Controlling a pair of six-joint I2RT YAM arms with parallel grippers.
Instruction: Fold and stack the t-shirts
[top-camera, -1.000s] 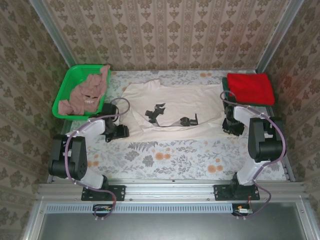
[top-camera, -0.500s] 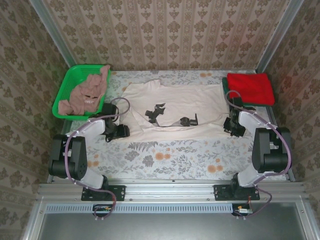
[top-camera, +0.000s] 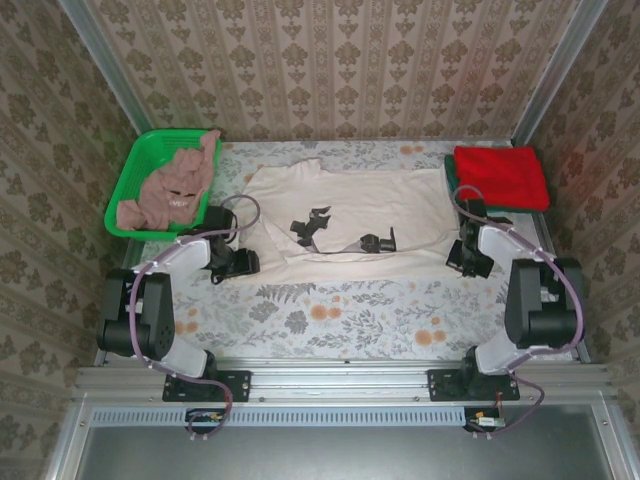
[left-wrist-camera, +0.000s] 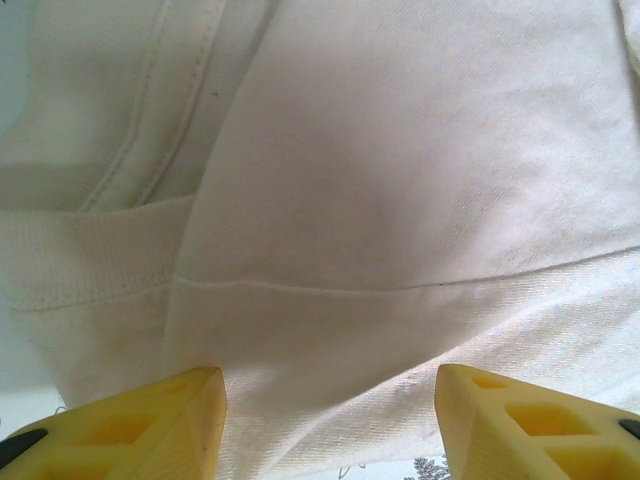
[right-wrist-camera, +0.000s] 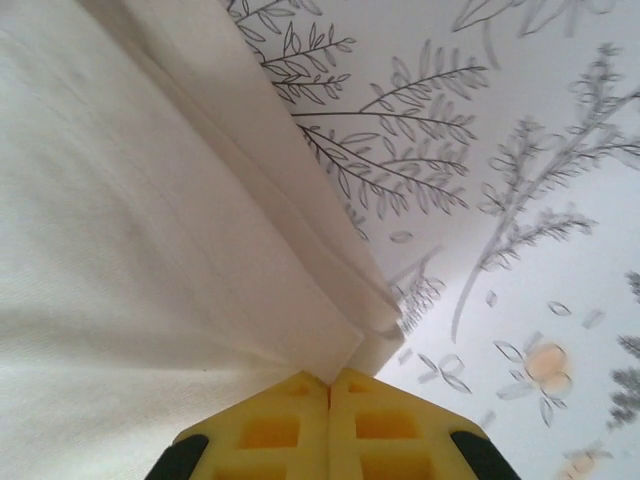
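While both arms are reaching forward from the near edge of the table (top-camera: 330, 310), your left fingers (top-camera: 246, 264) are standing partly open at the lower left edge of the cream t-shirt (top-camera: 350, 205). Through the left wrist camera you are seeing the two yellow tips spread apart low over the cloth, with a stitched hem and a ribbed band lying ahead of them and nothing clamped between them. Your right fingers (right-wrist-camera: 330, 388) are pressing fully together at the shirt's lower right corner. Through the right wrist camera, the folded corner of the cream cloth is running straight into the seam between the tips, so they are pinching it.

Between the two arms the cream t-shirt is lying spread across the middle of the table, with two dark marks (top-camera: 312, 224) showing on it. Farther back on your right, the red t-shirt (top-camera: 500, 177) is sitting folded in the far right corner, just beyond the right fingers. A dark green t-shirt (top-camera: 447, 182) is peeking out from under its left side. Farther back on your left, the pink-brown t-shirt (top-camera: 172, 190) is lying crumpled in the green basket (top-camera: 128, 170), which is sitting at the far left corner, apart from the cream shirt.
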